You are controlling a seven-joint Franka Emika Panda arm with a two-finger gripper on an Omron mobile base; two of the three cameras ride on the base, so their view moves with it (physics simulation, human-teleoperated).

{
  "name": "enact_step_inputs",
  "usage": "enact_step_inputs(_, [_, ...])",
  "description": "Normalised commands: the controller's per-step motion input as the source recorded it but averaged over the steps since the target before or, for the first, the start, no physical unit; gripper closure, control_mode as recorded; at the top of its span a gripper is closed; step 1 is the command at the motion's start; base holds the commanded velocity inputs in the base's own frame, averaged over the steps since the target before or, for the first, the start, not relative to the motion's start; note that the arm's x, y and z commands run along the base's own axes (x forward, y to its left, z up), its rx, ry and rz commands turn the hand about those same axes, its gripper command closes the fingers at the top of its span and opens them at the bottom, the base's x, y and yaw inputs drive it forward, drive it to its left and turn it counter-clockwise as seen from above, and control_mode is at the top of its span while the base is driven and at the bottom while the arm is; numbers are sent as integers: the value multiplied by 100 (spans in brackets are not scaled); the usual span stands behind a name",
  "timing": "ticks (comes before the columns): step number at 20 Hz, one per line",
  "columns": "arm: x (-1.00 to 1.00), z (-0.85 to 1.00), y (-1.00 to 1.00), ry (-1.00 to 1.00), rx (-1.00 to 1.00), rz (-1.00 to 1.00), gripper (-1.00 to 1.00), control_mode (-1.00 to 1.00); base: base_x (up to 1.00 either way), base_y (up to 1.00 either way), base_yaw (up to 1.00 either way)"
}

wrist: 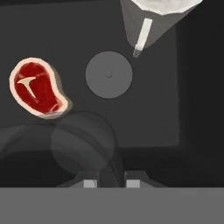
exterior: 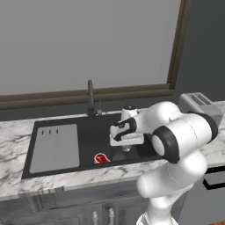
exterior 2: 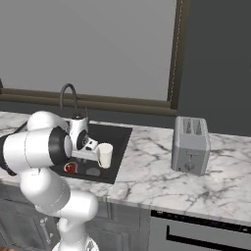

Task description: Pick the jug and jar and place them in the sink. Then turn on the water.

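From where I stood, the gripper [wrist: 111,183] hung over the black sink [exterior: 88,125], and its fingers were drawn nearly together on the jar [wrist: 83,144]. As far as I could tell they pinched it near the top, so that the grey glassy body dangled below them, above the basin floor. The jug [exterior 2: 104,155] already stood upright inside the sink, close against the basin's right wall. A raw steak [wrist: 39,87] lay on the basin floor toward the front edge, and the round drain [wrist: 108,74] sat between the steak and the jug.

The grip was what worried me. It looked narrow, on a smooth, round thing, so a jolt of the arm could have let the jar slip and fall. If it were let go while clear of the floor, it might have landed on its edge and tipped over. It might then have rolled onto the steak or knocked the jug. Set down half on the steak, it would have stood crooked and toppled once the fingers parted.

The jug was also a hazard. It stood near the hand, and a sideways swing while lowering or pulling away could have caught its flared rim or handle and tipped it.

The faucet [exterior: 91,99] rose at the sink's back edge, with no water running yet. Reaching for it across the basin might have brushed either vessel.
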Motion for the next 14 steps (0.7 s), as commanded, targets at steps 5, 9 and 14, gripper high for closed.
enact_step_inputs(5, [25, -4, 0, 0, 0, 0, 100, -100, 0, 0, 0])
enact_step_inputs(9, [24, -7, 0, 2, 0, 0, 100, -100, 0, 0, 0])
enact_step_inputs(14, [22, -17, 0, 0, 0, 0, 100, -100, 0, 0, 0])
